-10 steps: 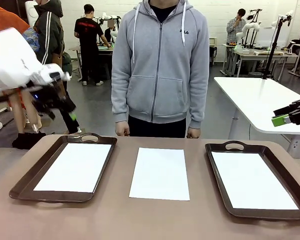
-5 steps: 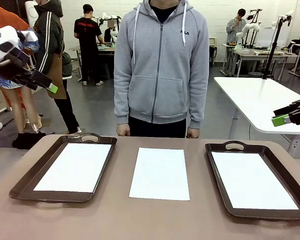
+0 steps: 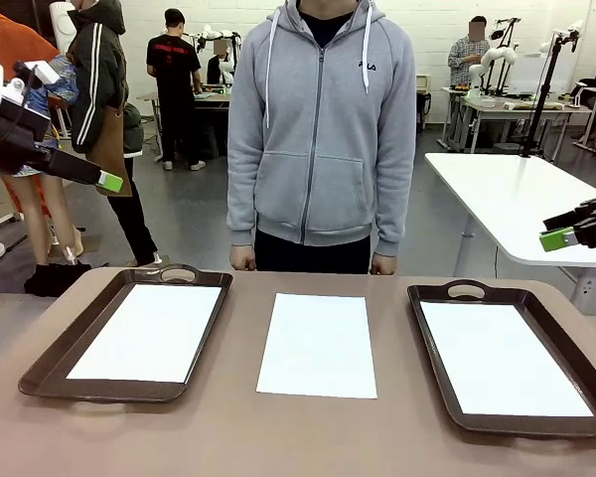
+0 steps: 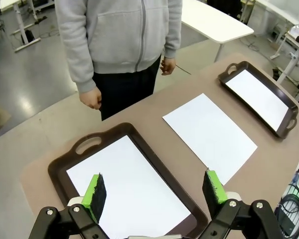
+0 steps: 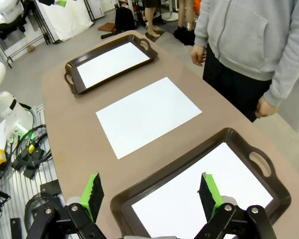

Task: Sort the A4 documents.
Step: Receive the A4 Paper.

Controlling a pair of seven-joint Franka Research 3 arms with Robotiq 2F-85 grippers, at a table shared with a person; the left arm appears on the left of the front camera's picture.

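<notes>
Left hand (image 4: 152, 191) open | right hand (image 5: 150, 193) open | each tray (image 3: 50, 366) (image 3: 432, 373) holds one sheet (image 3: 149, 331) (image 3: 502, 358)

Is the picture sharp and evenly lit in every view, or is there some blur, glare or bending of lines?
Front view: even light, sharp, the middle sheet plain white without glare. Left wrist view: wide-angle, table edges lean; left claw sharp. Right wrist view: same bending; right claw sharp.

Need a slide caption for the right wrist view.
Open right gripper above a paper-lined brown tray; a loose A4 sheet lies mid-table.
</notes>
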